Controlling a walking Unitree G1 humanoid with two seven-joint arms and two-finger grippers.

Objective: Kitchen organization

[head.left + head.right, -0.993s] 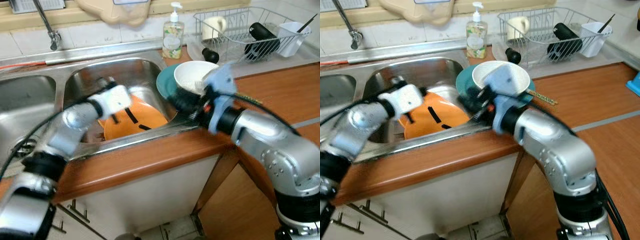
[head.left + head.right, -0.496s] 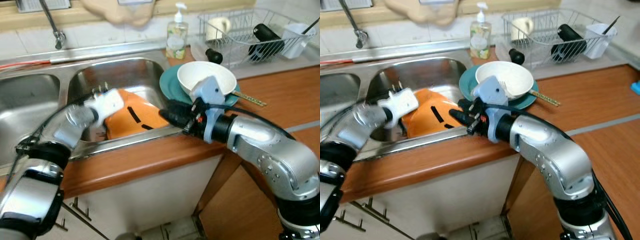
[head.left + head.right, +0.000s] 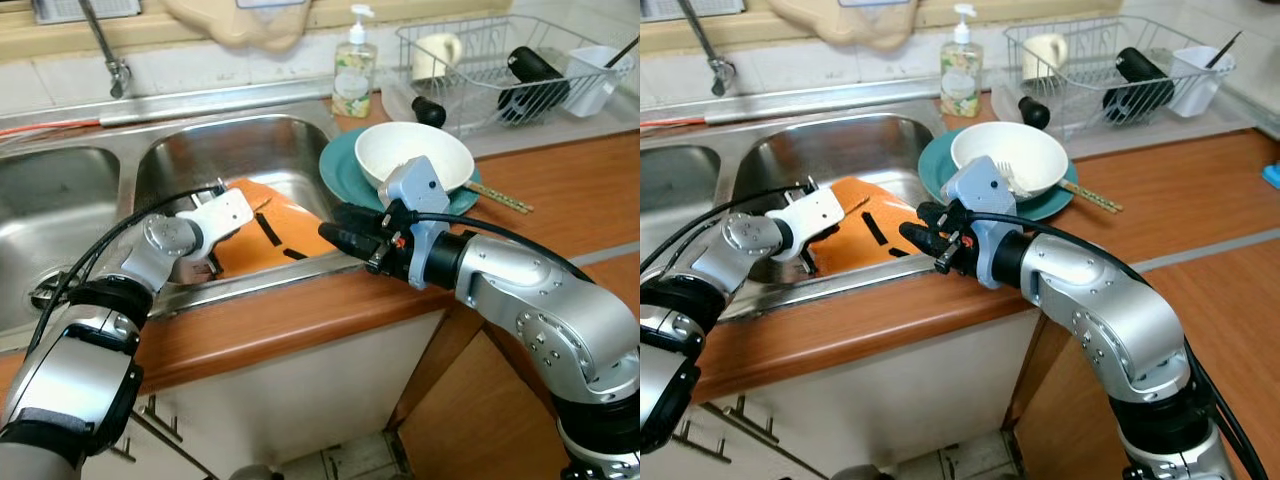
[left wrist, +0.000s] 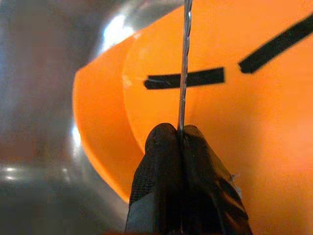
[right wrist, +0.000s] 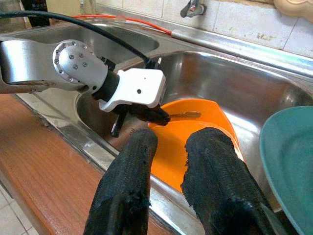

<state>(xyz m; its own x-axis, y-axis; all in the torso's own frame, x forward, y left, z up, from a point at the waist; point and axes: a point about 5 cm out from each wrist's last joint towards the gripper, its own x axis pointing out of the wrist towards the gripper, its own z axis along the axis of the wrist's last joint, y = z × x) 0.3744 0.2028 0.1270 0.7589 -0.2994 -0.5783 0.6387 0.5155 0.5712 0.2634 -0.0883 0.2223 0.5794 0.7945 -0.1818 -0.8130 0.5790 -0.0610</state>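
Scene: a steel double sink [image 3: 250, 150] set in a wooden desk [image 3: 300, 320]; an orange plate [image 3: 285, 235] with black strips leans in the right-hand basin, against its front wall.
Left tool: the left tool [image 4: 178, 134] is down in that basin, its fingers pressed together on a thin metal utensil [image 4: 184, 58] whose shaft lies across the face of the plate; which kind of utensil, I cannot tell.
Right tool: the right tool [image 5: 168, 147] hangs over the front edge of the basin, just above the near rim of the plate, its fingers a narrow gap apart and holding nothing.
Beside the sink: a teal plate [image 3: 340, 170] with a white bowl [image 3: 415, 155] on it sits at the basin's right edge, chopsticks [image 3: 500, 197] next to it; the soap bottle [image 3: 352, 65] and dish rack [image 3: 500, 60] stand along the back of the desk.
Risk, utensil: the pinch is at the very fingertips on a thin shaft, so it could twist or slip out and fall into the basin.
Risk, plate: it rests tilted on smooth steel; a nudge from either tool would likely slide it flat.
Risk, arms: the two tools are near each other over one basin; a reach by the right could strike the left wrist or its cable.
Risk, bowl: the right forearm lies just beside the bowl and could knock it when lifting.
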